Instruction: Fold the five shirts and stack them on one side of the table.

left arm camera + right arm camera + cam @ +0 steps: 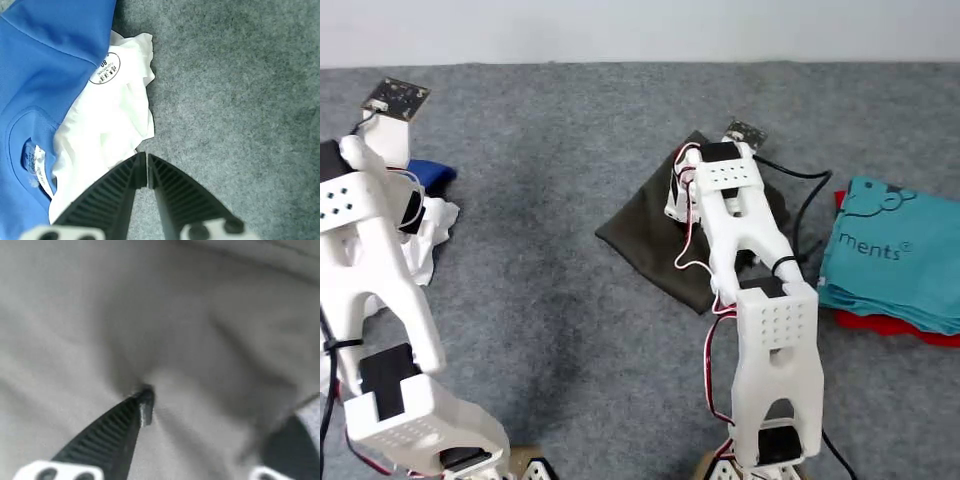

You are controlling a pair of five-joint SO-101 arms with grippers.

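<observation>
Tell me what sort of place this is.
Probably a robotics test bench rather than a laundry: the left arm and right arm, small white machines, stand at a grey felt-covered table, with a dark shirt and a folded teal shirt on it.

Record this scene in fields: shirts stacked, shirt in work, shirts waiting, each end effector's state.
Stacked: teal shirt on red shirt
In work: dark shirt, mid-table
Waiting: white shirt, blue shirt, loose heap
Left end effector: shut, above white shirt's edge
Right end effector: open, fingertip pressing dark shirt
</observation>
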